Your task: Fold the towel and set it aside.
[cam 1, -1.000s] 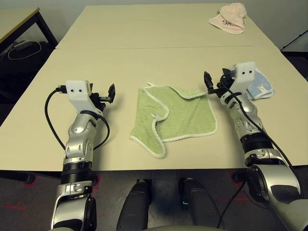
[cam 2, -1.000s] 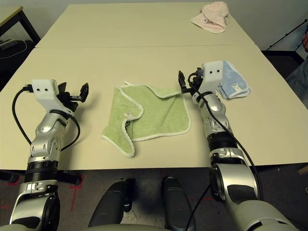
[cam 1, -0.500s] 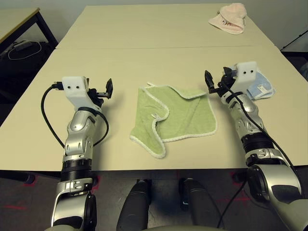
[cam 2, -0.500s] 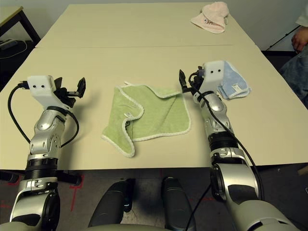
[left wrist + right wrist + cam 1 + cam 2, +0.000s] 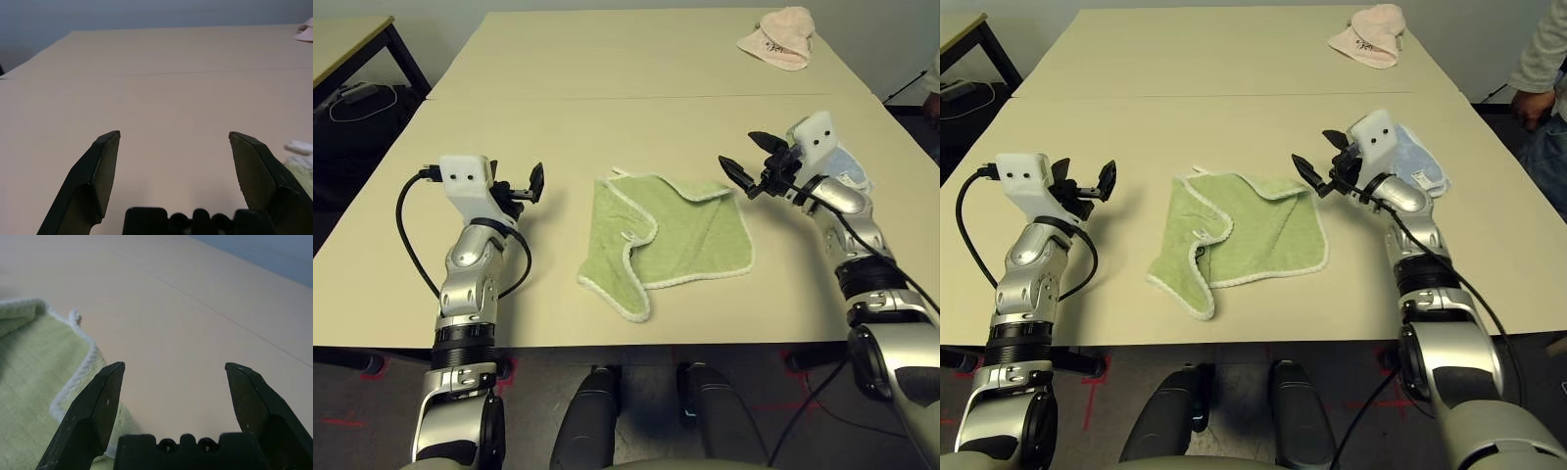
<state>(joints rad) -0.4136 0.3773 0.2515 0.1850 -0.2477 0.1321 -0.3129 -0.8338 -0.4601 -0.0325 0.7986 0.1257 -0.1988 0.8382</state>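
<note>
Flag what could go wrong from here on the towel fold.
1. The green towel lies crumpled, its left part doubled over. A pinch there may take two layers or a bunched edge, giving a crooked fold.
2. The right gripper is open near the towel's far right corner, with the light blue towel just behind that arm. A swing back could drag it.
3. The left gripper is open, well off the towel, so a one-sided pull may slide the cloth.
</note>
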